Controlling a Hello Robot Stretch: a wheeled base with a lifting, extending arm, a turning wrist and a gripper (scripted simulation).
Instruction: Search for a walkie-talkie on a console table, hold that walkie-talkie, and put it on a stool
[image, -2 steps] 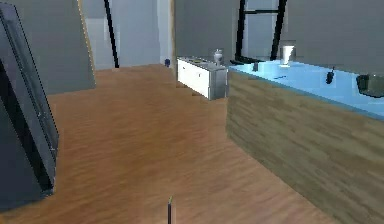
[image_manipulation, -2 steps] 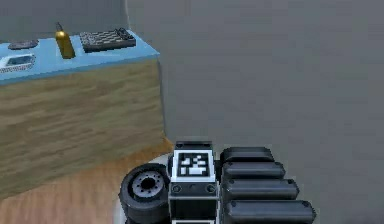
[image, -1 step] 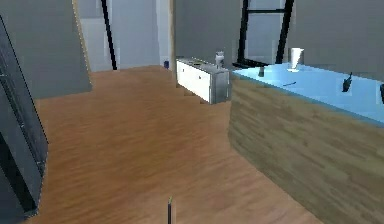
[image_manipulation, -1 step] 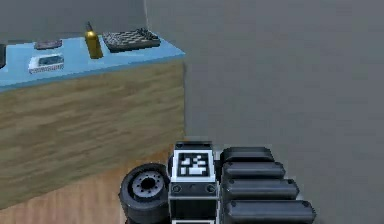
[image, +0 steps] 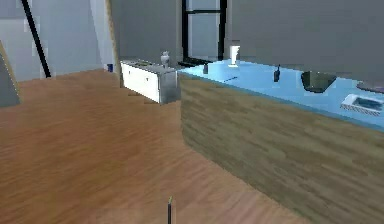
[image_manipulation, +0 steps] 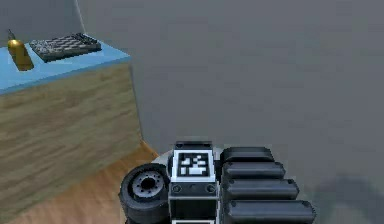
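Note:
In the forward view a long counter (image: 290, 140) with a light blue top and wood-plank sides runs across the right half. A small dark upright thing (image: 277, 73) stands on its top, too small to name. Another small dark item (image: 207, 68) stands near the counter's far left end. In the arm side view the drawn-in arm (image_manipulation: 255, 185) is a stack of dark segments at the bottom edge, with a white marked square (image_manipulation: 192, 165). Left of it sits a dark round wheel. I cannot tell whether the gripper holds anything.
A white cup-like object (image: 234, 53), a dark basin (image: 317, 82) and a flat tray (image: 362, 103) stand on the counter. A white low cabinet (image: 148, 78) with a small vase (image: 164, 60) stands behind. A yellow bottle (image_manipulation: 18, 52) and a grid tray (image_manipulation: 65, 45) sit on the counter corner. Wood floor (image: 90, 150) lies open at left.

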